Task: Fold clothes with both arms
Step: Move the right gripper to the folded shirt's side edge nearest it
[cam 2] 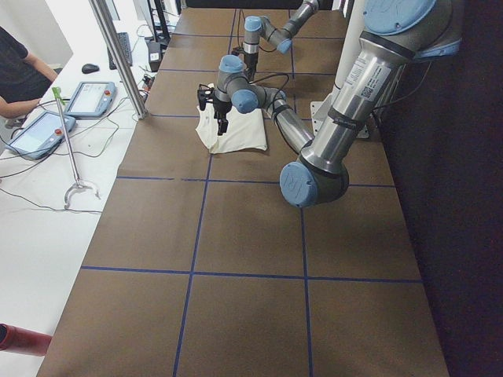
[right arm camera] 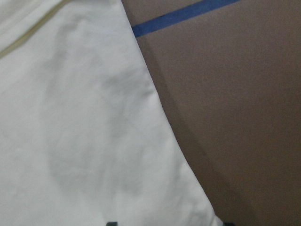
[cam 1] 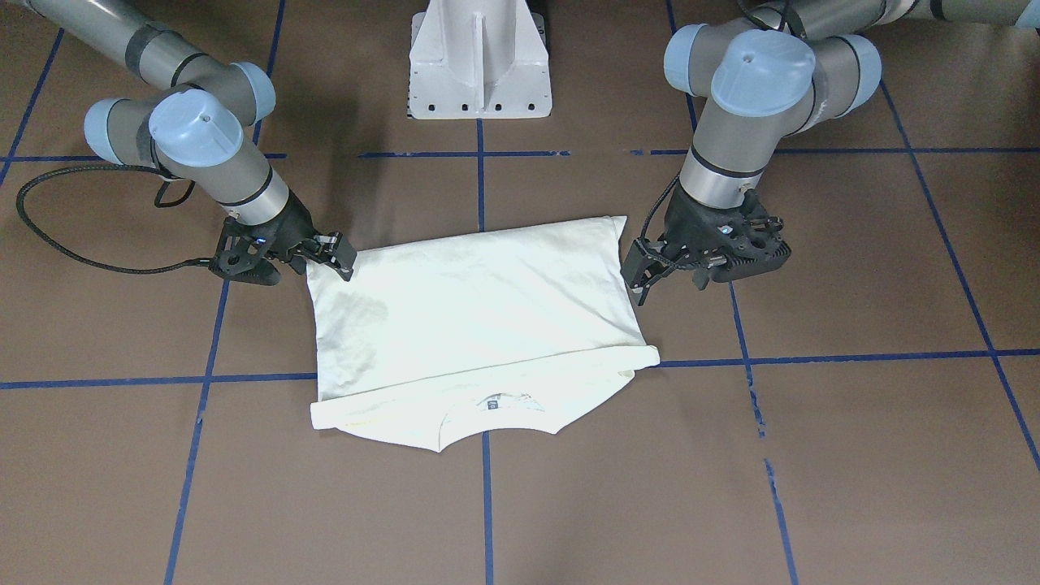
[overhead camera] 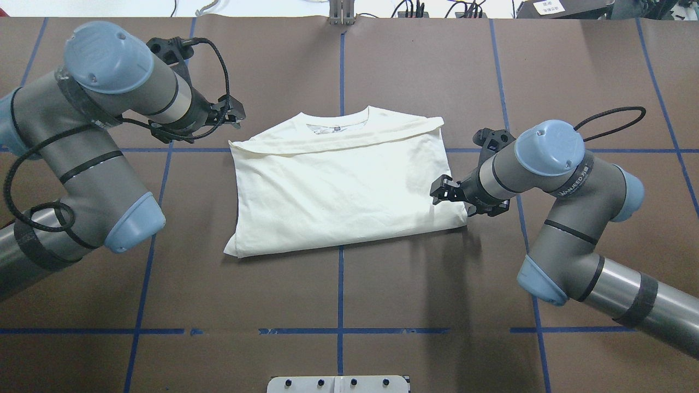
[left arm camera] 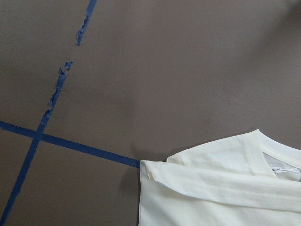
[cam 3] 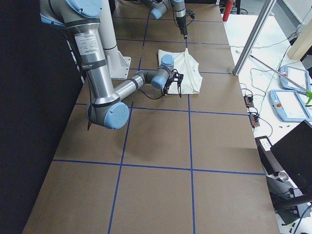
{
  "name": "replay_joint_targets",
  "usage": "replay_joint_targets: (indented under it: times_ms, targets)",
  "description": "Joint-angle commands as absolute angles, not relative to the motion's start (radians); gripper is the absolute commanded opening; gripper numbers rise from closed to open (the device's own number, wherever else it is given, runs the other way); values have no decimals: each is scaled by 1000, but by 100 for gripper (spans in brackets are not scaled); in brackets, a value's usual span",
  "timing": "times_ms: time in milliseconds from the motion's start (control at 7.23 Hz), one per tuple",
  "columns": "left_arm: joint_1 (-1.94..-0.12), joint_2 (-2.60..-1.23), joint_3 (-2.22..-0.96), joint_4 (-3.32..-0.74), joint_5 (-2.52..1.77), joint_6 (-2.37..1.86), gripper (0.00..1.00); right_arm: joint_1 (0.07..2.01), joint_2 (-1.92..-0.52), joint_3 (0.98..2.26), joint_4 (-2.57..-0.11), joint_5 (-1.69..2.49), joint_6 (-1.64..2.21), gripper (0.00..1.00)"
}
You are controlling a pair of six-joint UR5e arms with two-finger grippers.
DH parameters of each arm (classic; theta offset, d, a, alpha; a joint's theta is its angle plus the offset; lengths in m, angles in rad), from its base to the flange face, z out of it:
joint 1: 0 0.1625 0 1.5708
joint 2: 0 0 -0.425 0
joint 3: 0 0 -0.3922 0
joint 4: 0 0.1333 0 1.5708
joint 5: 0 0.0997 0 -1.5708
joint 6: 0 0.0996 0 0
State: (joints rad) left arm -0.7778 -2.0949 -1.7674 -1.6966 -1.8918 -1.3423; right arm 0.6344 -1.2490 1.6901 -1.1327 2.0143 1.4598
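Note:
The clothes are one cream-white shirt point(cam 1: 479, 309) point(overhead camera: 344, 185), lying folded into a rectangle on the brown table. Its collar and label face away from the robot, and the print is hidden. My left gripper point(cam 1: 638, 280) point(overhead camera: 236, 113) hovers open just off the shirt's collar-side corner, holding nothing. The left wrist view shows that corner point(left arm camera: 155, 175) and bare table, with no fingers in frame. My right gripper point(cam 1: 337, 256) point(overhead camera: 442, 191) is open at the opposite side edge, close above the fabric point(right arm camera: 70, 132). It grips nothing.
The white pedestal base point(cam 1: 479, 73) stands at the robot's side of the table. Blue tape lines point(overhead camera: 339, 289) grid the brown surface. A black cable point(cam 1: 81, 244) loops beside the right wrist. Beyond the far edge are tablets point(cam 2: 86, 98), a metal post point(cam 2: 118, 55) and a person point(cam 2: 16, 71).

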Motion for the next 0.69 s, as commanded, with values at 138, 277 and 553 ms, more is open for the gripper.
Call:
replay_joint_targets:
  times_ms: [138, 277, 553]
  targets:
    - [-775, -2097, -1767, -1697, -1893, -1344, 100, 621, -1272, 1689, -1149, 2013, 1447, 82]
    - [-769, -2097, -1769, -1697, -1893, -1345, 100, 620, -1282, 1689, -1149, 2013, 1447, 82]
    - [-769, -2097, -1769, -1698, -1891, -1353, 100, 618, -1281, 1689, -1149, 2017, 1448, 34]
